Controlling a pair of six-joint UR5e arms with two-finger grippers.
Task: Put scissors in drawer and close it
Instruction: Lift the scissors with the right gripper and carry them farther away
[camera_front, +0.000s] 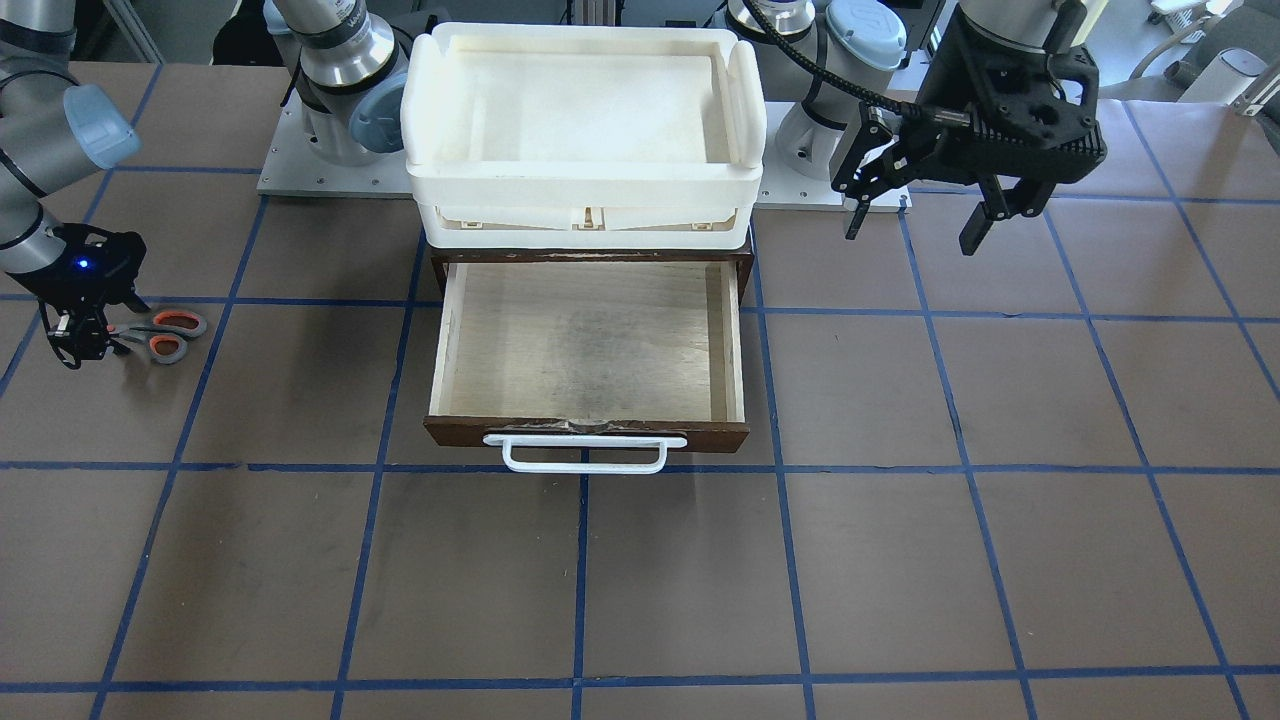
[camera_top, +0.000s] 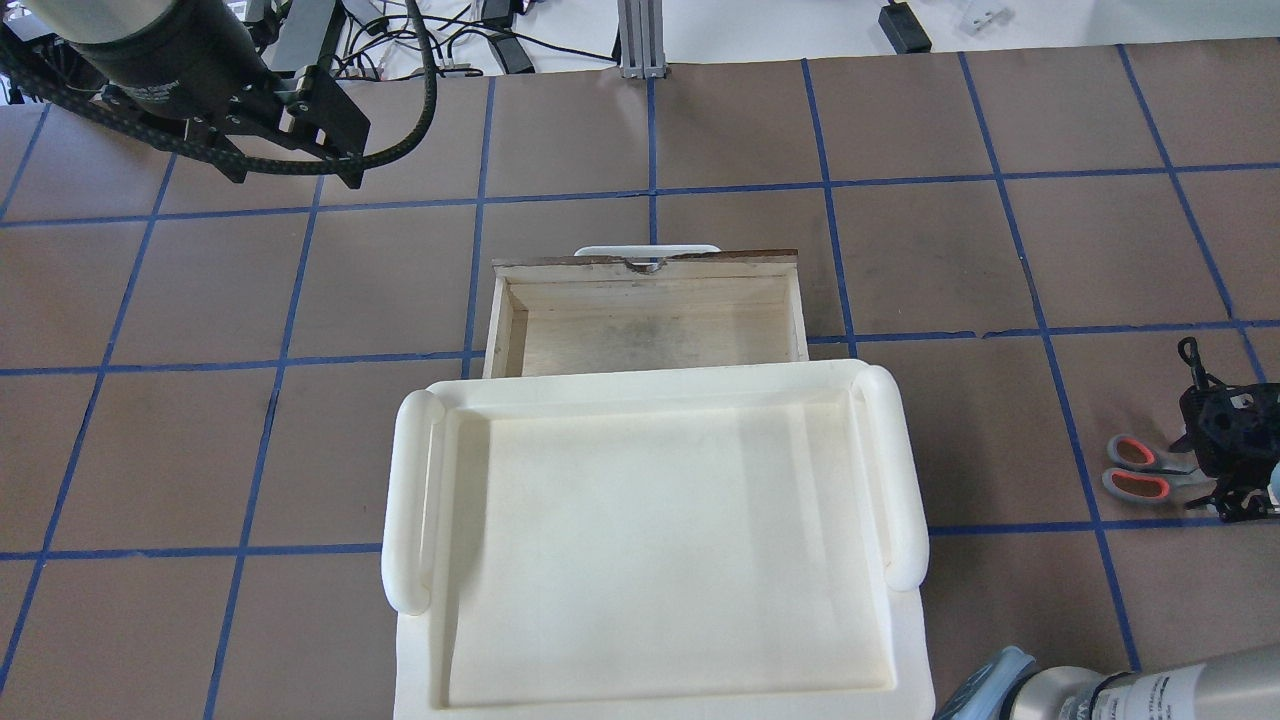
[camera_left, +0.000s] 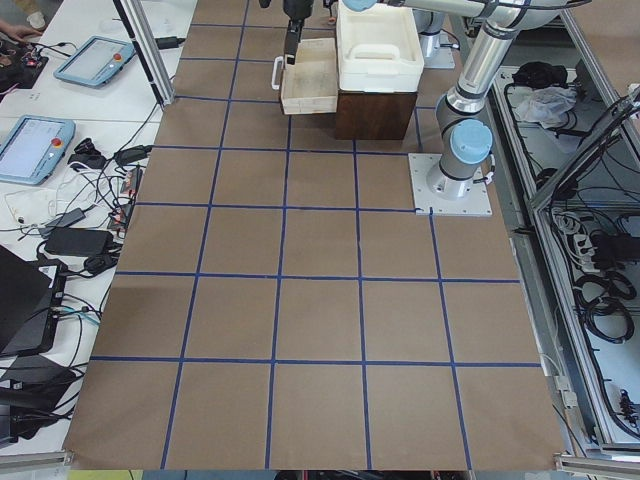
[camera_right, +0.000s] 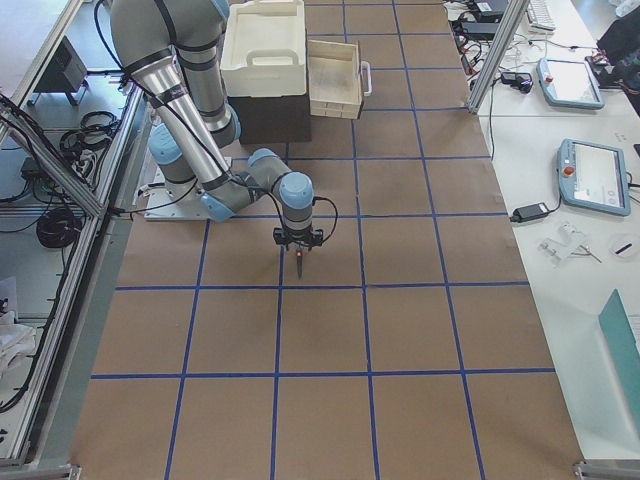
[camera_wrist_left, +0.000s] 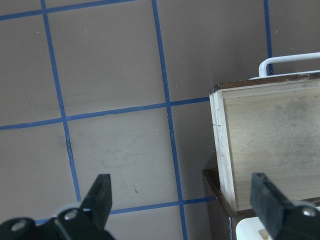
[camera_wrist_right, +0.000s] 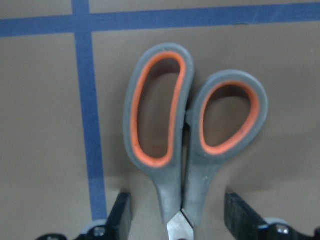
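The scissors (camera_front: 165, 335) lie flat on the table, far to the robot's right of the drawer, with orange-and-grey loop handles (camera_wrist_right: 190, 135). My right gripper (camera_front: 85, 340) is low over them and open. Its fingers (camera_wrist_right: 121, 210) straddle the neck just behind the handles with a gap on each side; the blades stick out past the fingers. The drawer (camera_front: 590, 340) is pulled open, its pale plywood inside holds nothing, and its white bar handle (camera_front: 585, 452) faces away from the robot. My left gripper (camera_front: 915, 225) is open and holds nothing, raised above the table beside the drawer's left side (camera_wrist_left: 225, 150).
A white plastic bin (camera_front: 585, 120) sits on top of the dark cabinet that holds the drawer. The brown table has a blue tape grid (camera_top: 830, 260). The arm bases (camera_front: 340, 110) stand behind the bin.
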